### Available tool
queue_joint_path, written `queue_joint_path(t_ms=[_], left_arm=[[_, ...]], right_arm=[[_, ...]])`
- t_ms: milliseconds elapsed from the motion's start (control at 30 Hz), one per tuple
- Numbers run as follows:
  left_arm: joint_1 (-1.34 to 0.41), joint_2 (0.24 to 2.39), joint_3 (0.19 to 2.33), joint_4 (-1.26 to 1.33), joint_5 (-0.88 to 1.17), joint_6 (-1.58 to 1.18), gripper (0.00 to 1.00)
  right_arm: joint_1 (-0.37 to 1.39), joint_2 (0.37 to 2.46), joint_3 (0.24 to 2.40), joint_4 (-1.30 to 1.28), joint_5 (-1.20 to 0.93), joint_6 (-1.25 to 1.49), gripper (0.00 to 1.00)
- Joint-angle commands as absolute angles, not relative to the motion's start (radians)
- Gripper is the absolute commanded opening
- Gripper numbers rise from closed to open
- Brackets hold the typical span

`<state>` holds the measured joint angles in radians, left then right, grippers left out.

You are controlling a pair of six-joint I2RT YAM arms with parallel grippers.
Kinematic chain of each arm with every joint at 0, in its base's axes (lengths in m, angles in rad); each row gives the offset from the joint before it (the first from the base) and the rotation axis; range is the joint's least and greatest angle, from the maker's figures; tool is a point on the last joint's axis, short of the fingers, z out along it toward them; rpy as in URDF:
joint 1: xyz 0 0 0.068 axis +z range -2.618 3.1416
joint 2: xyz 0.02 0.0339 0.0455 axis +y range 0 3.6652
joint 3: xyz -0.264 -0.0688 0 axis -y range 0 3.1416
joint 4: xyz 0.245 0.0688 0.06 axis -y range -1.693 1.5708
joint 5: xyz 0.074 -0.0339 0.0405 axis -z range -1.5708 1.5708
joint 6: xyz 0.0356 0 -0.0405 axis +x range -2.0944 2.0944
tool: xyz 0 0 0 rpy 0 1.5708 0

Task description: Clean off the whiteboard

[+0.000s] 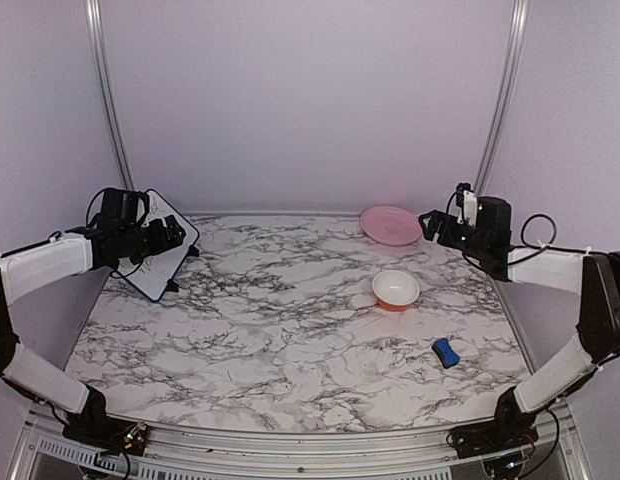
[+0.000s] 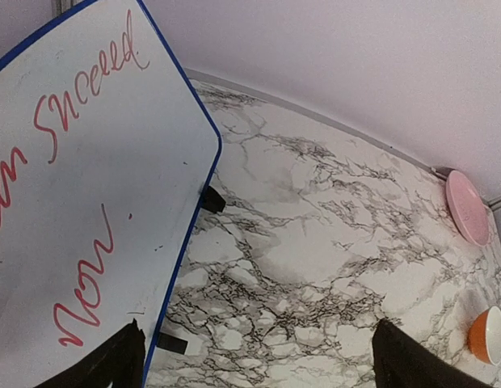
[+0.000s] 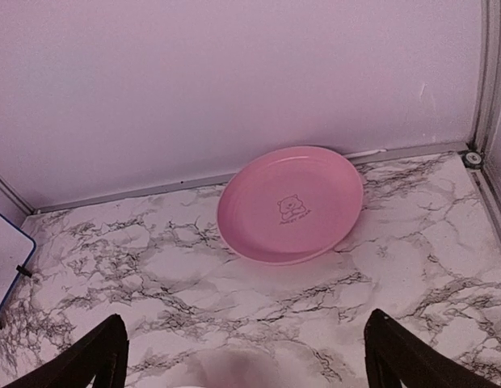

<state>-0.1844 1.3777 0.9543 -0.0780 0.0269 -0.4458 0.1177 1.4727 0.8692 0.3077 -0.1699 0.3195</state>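
Marble-pattern tabletop, lilac walls. Left gripper (image 1: 173, 238) spread wide, gripping nothing, raised just in front of whiteboard (image 1: 155, 280) propped tilted at far-left corner, red writing showing; contact unclear. Right gripper (image 1: 435, 228) also wide, empty, up beside pink plate (image 1: 390, 224). Further out: orange bowl (image 1: 395, 289) mid-right, blue eraser (image 1: 446, 352) nearer right edge.

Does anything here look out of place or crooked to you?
The whiteboard sits askew in the far-left corner, turned diagonally and apparently tilted up. The blue eraser lies far from it, at the near right.
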Motion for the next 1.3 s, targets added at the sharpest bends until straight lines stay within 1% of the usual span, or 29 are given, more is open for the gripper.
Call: queue_joint_path(t_ms=[0, 200, 467, 567, 667, 767, 1000, 1067, 1200, 1267], left_arm=[[-0.239, 1.371, 0.913, -0.055, -0.121, -0.476, 0.99], [-0.323, 1.393, 0.918, -0.090, -0.244, -0.500, 0.99], [-0.384, 1.498, 1.023, -0.162, -0.336, -0.556, 0.99], [-0.403, 1.588, 1.098, -0.191, -0.398, -0.629, 0.99], [-0.432, 1.692, 1.212, -0.281, -0.511, -0.719, 0.99], [-0.445, 1.781, 1.306, -0.361, -0.581, -0.825, 0.99], [-0.452, 1.985, 1.506, -0.464, -0.622, -0.926, 0.89], [-0.450, 2.033, 1.549, -0.496, -0.624, -0.951, 0.88], [-0.445, 2.078, 1.566, -0.525, -0.630, -1.000, 0.86], [-0.443, 2.091, 1.565, -0.542, -0.640, -1.010, 0.82]], right_arm=[[0.167, 1.480, 0.843, 0.307, -0.117, 0.279, 0.99], [0.205, 1.474, 0.805, 0.309, -0.125, 0.244, 0.99], [0.224, 1.470, 0.767, 0.354, -0.162, 0.206, 0.99], [0.226, 1.474, 0.766, 0.359, -0.170, 0.202, 0.99], [0.228, 1.470, 0.759, 0.369, -0.174, 0.205, 0.98], [0.229, 1.462, 0.749, 0.379, -0.180, 0.206, 0.98], [0.231, 1.461, 0.747, 0.386, -0.198, 0.206, 0.99], [0.231, 1.459, 0.741, 0.388, -0.199, 0.210, 0.98], [0.232, 1.457, 0.734, 0.399, -0.206, 0.216, 0.98], [0.232, 1.457, 0.735, 0.397, -0.216, 0.217, 0.99]])
